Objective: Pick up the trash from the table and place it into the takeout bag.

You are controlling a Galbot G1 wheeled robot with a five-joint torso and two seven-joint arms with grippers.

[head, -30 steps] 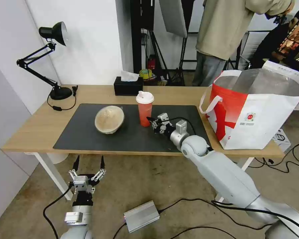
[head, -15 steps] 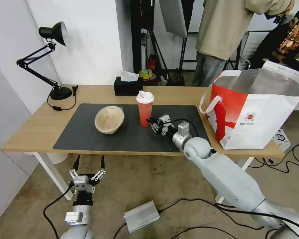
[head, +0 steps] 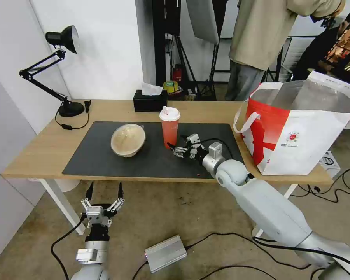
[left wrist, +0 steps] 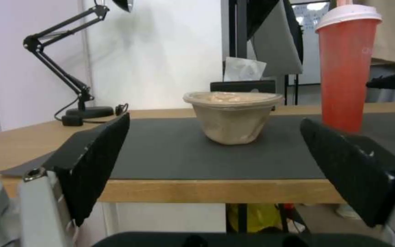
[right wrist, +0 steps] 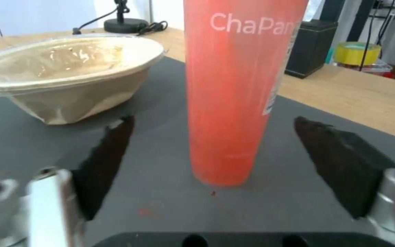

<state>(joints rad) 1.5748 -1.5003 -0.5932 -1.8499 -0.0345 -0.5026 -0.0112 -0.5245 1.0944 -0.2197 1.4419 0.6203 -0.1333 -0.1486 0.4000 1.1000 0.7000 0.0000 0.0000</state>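
**Cup framed between my spread right fingers**

Cup (head: 170, 126): a tall, smooth red plastic cylinder tapering slightly toward its base, capped by a white domed lid with a raised spout; the right wrist view shows white lettering and a narrow printed label on its wall. It stands upright on the mat (head: 105, 163), a flat, matte, dark grey rectangle laid on the light-wood table (head: 39, 151). At the cup's 9 o'clock in the head view, well apart from it, rests the beige bowl (head: 128, 140), round, thin-walled and creased, under a clear film lid. At 11 o'clock, off the mat, is the black tissue box (head: 150, 100) with a white tissue standing up.

My right gripper (head: 174, 149) sits low over the mat at the cup's 5 o'clock, fingers wide apart and holding nothing; the cup's base lies just beyond the dark fingertips (right wrist: 115, 132), not touched by either.

The takeout bag (head: 299, 128), at the cup's 3 o'clock on the table's end, is a boxy red-and-white tote, silver foil inside, with white handles, its mouth open.

My left gripper (head: 104, 194) hangs below the table's front edge, spread wide and empty.
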